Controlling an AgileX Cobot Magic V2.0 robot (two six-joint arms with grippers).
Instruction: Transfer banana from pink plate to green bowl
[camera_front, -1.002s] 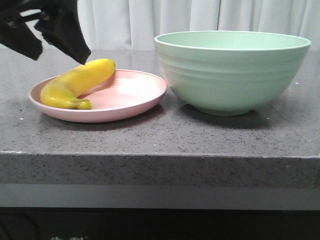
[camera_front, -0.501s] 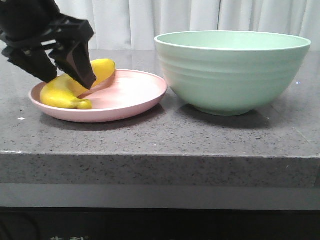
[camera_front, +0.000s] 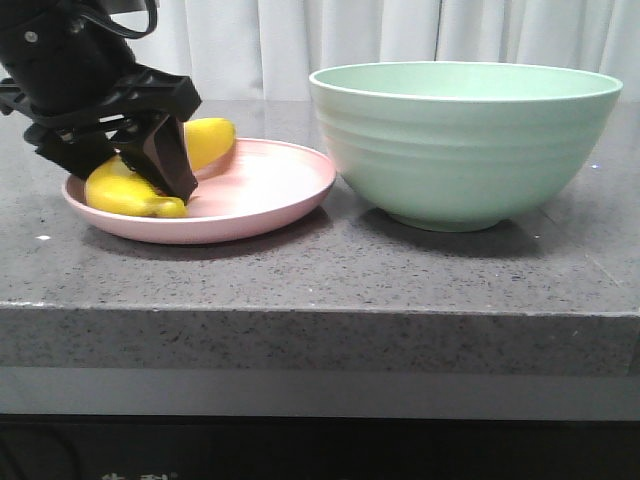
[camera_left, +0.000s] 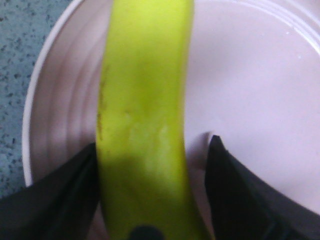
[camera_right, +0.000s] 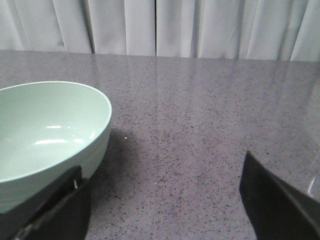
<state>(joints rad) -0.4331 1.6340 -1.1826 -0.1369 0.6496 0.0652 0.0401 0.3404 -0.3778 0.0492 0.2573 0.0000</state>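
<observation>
— Grey speckled stone counter (camera_front: 300, 270), pale curtains (camera_front: 300, 40) behind it. Where does the banana (camera_front: 205, 140) sit?

— On the pink plate (camera_front: 260, 195), at the plate's left half. Its long axis runs from the near-left rim up toward the back right; one tapered end rests low at the front left, the other end rises toward the plate's middle.

— And the left gripper (camera_front: 120, 165)?

— Down over the banana's middle, fingers spread, one on each side. From the wrist, the banana (camera_left: 145, 125) lies between the fingers (camera_left: 235, 200), one pressed close against it, the other with a sliver of plate (camera_left: 260, 100) showing between. It isn't clamped.

— The right gripper (camera_right: 160, 210)?

— Parted wide, beside the green bowl (camera_front: 465, 140), holding nothing
</observation>
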